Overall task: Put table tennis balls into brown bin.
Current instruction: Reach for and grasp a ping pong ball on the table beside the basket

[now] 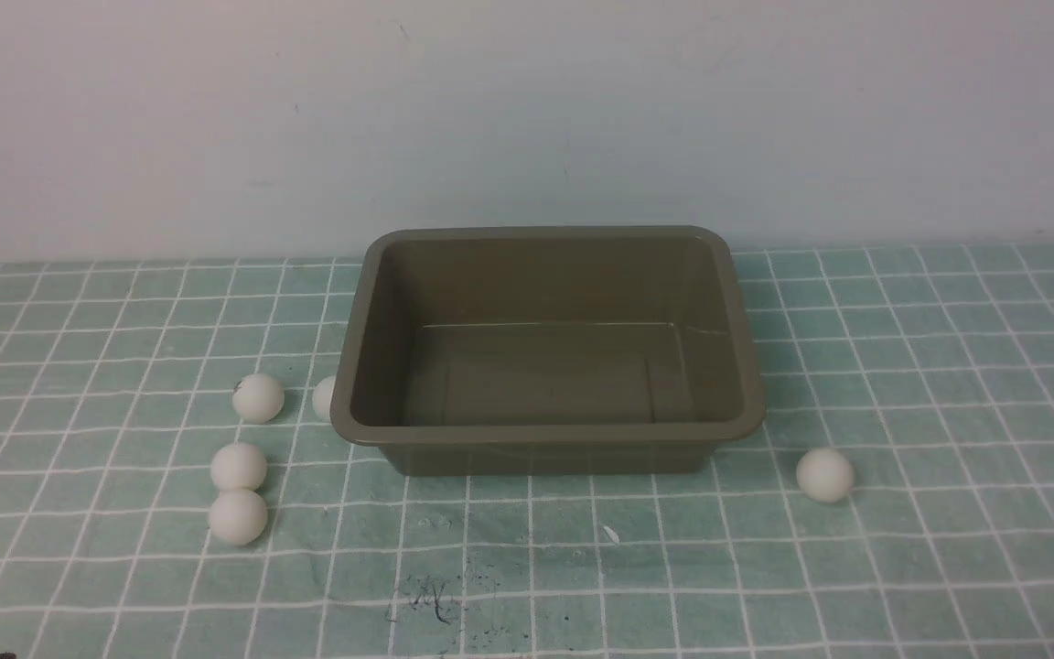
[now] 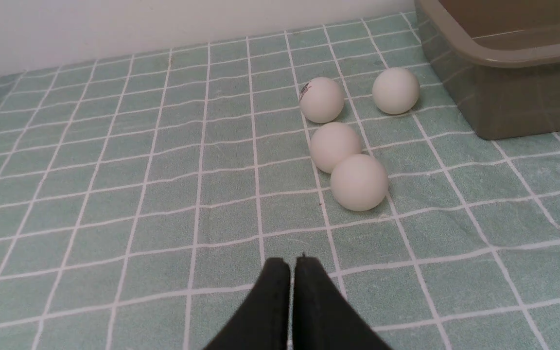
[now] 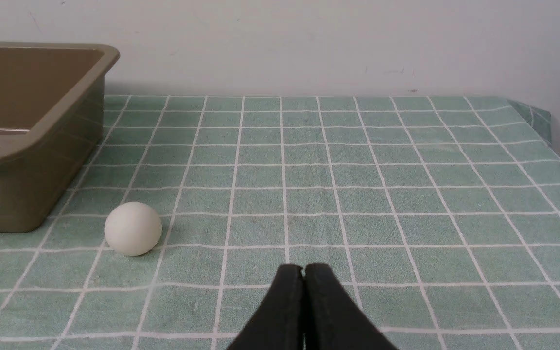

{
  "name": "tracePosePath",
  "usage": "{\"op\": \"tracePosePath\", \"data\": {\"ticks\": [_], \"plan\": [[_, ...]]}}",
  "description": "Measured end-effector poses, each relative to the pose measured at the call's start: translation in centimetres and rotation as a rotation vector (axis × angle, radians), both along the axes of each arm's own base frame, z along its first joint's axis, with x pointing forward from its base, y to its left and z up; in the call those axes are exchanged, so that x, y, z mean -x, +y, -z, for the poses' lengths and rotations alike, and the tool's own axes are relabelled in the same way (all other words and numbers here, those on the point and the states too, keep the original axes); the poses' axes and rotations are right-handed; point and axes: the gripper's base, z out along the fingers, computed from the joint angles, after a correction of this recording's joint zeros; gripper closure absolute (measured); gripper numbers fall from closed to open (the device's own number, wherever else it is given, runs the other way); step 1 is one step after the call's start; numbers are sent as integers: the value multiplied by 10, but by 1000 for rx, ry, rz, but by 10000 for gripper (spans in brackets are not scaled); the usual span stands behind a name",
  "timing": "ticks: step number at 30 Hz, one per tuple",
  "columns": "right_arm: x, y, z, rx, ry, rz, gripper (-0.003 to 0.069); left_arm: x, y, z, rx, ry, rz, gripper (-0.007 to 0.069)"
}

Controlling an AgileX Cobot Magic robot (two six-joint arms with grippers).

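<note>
The brown bin [image 1: 371, 320] stands mid-table with nothing inside. Several white table tennis balls lie on the cloth to its left: one with a dark logo [image 1: 258, 397], one half hidden behind the bin's corner [image 1: 324, 398], and two touching nearer the front [image 1: 238, 467] [image 1: 237, 516]. One more ball [image 1: 824, 475] lies off the bin's front right corner. My left gripper [image 2: 292, 262] is shut and empty, short of the nearest ball [image 2: 358, 182]. My right gripper [image 3: 303, 270] is shut and empty, apart from its ball [image 3: 132, 228]. Neither gripper shows in the front view.
A green checked cloth [image 1: 527, 567] covers the table up to a pale wall [image 1: 527, 110]. Dark smudges [image 1: 426, 599] mark the cloth in front of the bin. The cloth's far right corner [image 3: 533, 116] is folded by the table edge.
</note>
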Motion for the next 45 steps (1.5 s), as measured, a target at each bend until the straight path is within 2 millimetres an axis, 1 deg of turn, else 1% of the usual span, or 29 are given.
{"op": "tracePosePath", "data": {"ticks": [17,21,23,26,28,29,30,33,34,35,36,37,39,40,41,42,43,44,45], "plan": [[0,0,0,0,0,0,673,0,0,0,0,0,0,629],[0,0,0,0,0,0,673,0,1,-1,-43,-12,0,629],[0,0,0,0,0,0,673,-2,0,-4,10,-63,-5,629],[0,0,0,0,0,0,673,-4,-2,-15,199,-181,-19,629],[0,0,0,0,0,0,673,-5,-2,-26,300,-289,-22,629],[0,0,0,0,0,0,673,-4,-1,-36,375,-397,-22,629],[0,0,0,0,0,0,673,-4,-1,-38,383,-411,-21,629],[0,0,0,0,0,0,673,2,2,-60,494,-662,-7,629],[0,0,0,1,0,0,673,6,4,-69,543,-771,2,629],[0,0,0,2,0,0,673,8,5,-72,558,-802,5,629],[0,0,0,7,-1,1,673,11,7,-83,595,-870,11,629],[0,0,0,10,-2,1,673,14,7,-101,624,-909,19,629],[0,0,0,12,-2,1,673,13,6,-131,639,-867,26,629],[0,0,-1,8,-8,1,673,2,3,-147,630,-732,15,629],[0,0,-1,-9,-17,0,673,-3,1,-163,619,-655,13,629],[-1,0,-2,-25,-31,0,673,-14,-2,-166,598,-528,-3,629],[-1,2,-3,-93,-62,-1,673,-27,-5,-174,564,-374,-20,629],[-2,3,-6,-159,-103,-2,673,-33,-7,-182,536,-292,-26,629],[-2,3,-8,-203,-125,-3,673,-42,-8,-183,508,-191,-36,629]]}}
